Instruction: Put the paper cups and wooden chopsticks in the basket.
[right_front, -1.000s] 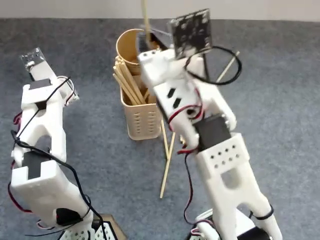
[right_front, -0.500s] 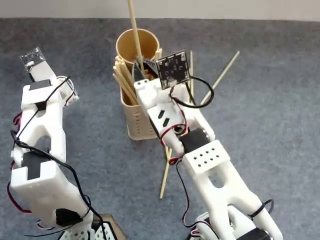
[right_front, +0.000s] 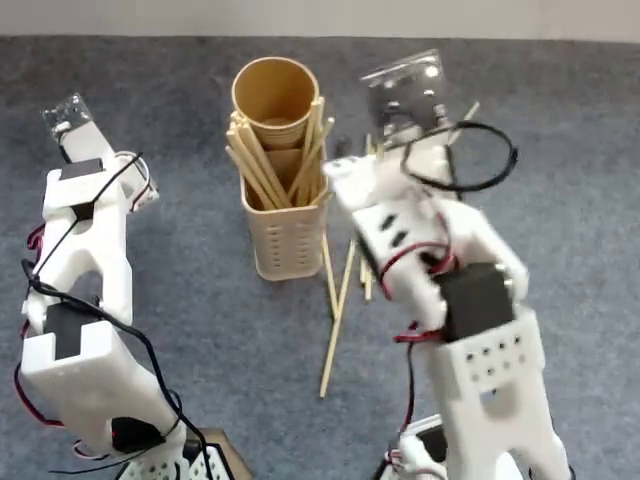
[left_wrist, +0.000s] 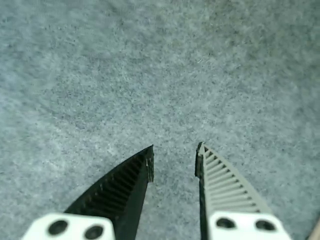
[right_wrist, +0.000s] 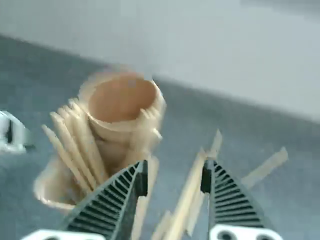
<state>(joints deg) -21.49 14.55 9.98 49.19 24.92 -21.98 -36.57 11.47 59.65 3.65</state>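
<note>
While I'm watching from above, the basket (right_front: 285, 245) is sitting upper centre of the frame, holding stacked paper cups (right_front: 275, 95) and wooden chopsticks (right_front: 255, 170). Loose chopsticks (right_front: 335, 335) are lying on the desk (right_front: 230, 330) just right of it. Right claw (right_wrist: 173, 176) is hanging over those, half-open, gripping nothing. Left claw (left_wrist: 174, 162) is parted over grey desk, empty.

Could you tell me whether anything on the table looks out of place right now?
Yes: several wooden chopsticks lie loose and crossed on the grey mat beside the basket, instead of standing inside it with the paper cups.
</note>
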